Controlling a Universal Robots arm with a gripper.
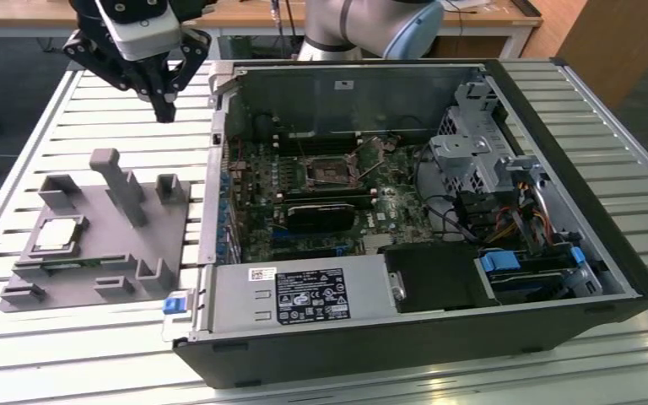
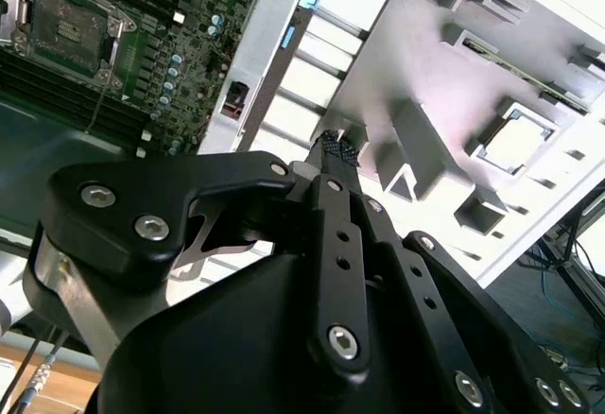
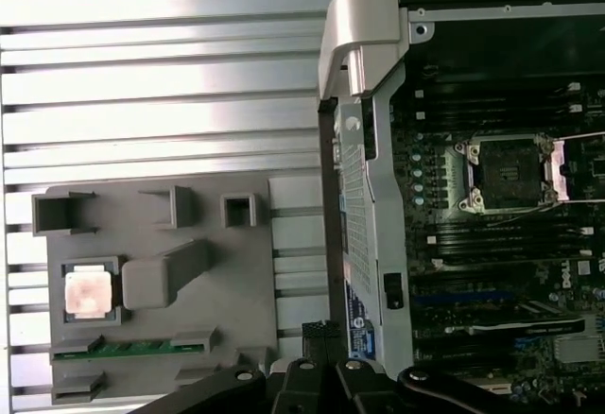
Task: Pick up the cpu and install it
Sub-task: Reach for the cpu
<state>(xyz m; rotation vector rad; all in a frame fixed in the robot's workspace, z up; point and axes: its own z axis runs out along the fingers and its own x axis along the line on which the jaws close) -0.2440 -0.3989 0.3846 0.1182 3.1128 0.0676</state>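
The work has barely begun. The cpu (image 1: 57, 234) lies flat in its square pocket in the grey holder (image 1: 132, 253), which sits on the slatted counter (image 1: 54, 126) at the exterior view's left of the open computer case (image 1: 437, 346). In the first wrist view the cpu (image 3: 88, 293) shows its shiny top, untouched and with nothing on it.

The claw (image 1: 164, 108) hangs in the air above the counter, over the strip between the holder and the case wall, well apart from the cpu. Its two fingers appear drawn together at the tips, and nothing is held between them; the second wrist view shows the claw (image 2: 336, 149) with the same pinched, empty tips.

Inside the case, the socket (image 1: 330, 171) on the board (image 1: 259, 202) stands empty, and its metal frame (image 1: 378, 150) looks swung back, ready to take the chip. So the pick-up is not yet done, and the whole install is left.
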